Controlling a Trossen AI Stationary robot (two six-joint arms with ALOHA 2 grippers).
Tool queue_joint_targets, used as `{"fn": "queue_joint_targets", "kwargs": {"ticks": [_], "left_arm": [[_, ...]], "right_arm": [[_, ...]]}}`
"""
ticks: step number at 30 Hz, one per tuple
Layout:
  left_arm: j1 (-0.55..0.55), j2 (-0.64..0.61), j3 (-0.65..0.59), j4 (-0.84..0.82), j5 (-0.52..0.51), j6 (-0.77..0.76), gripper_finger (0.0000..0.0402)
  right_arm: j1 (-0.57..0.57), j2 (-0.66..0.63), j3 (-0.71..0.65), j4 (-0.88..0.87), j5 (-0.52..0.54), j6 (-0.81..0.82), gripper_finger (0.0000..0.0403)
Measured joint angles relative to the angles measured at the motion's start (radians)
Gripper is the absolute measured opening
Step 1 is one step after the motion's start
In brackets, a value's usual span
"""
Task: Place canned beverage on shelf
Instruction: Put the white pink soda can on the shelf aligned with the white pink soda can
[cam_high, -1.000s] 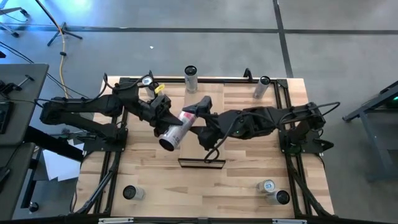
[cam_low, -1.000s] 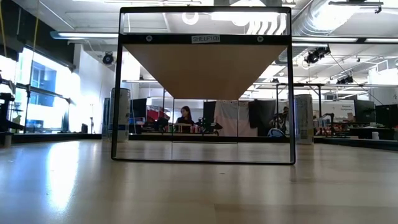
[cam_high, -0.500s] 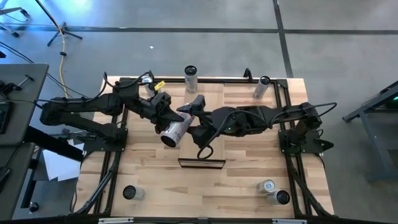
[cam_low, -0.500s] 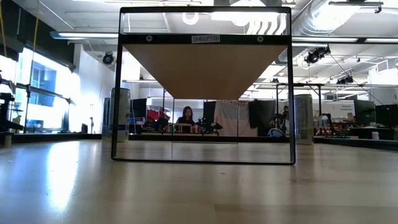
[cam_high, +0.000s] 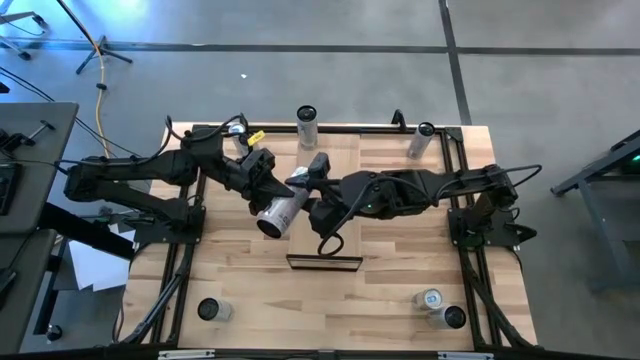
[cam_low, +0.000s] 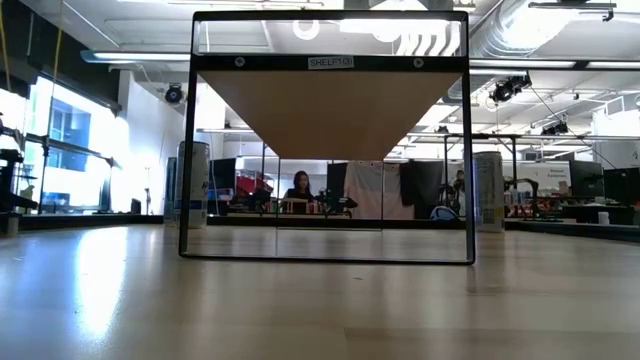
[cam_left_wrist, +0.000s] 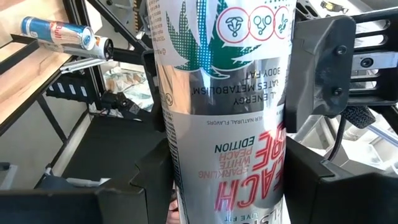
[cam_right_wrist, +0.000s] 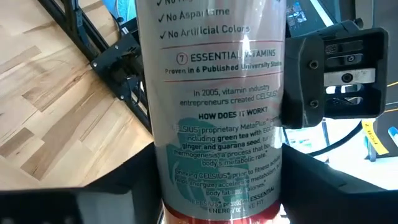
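Above the wooden tabletop (cam_high: 400, 300), over the left edge of the shelf (cam_high: 324, 262), the left gripper (cam_high: 268, 187) and right gripper (cam_high: 312, 190) both held one silver can (cam_high: 280, 213).

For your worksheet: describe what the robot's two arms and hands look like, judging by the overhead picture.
Both arms are dark, jointed and chunky, with black cables looping along them. The left hand has a yellow tag near its wrist; the right hand ends in blocky dark fingers.
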Motion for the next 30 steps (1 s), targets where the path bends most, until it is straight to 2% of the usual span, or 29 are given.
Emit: {"fn": "queue_joint_targets", "kwargs": {"ticks": [10,30], "left_arm": [[0.0,-0.001,0.003,-0.044,-0.019,0.064,0.0211],[-0.001,0.0,0.002,-0.047,-0.024,0.137,0.024]], "right_arm": [[0.002,0.001,-0.002,-0.003,0.002,-0.015,0.025],[0.003,0.001,-0.002,-0.005,0.001,-0.005,0.0244]]}}
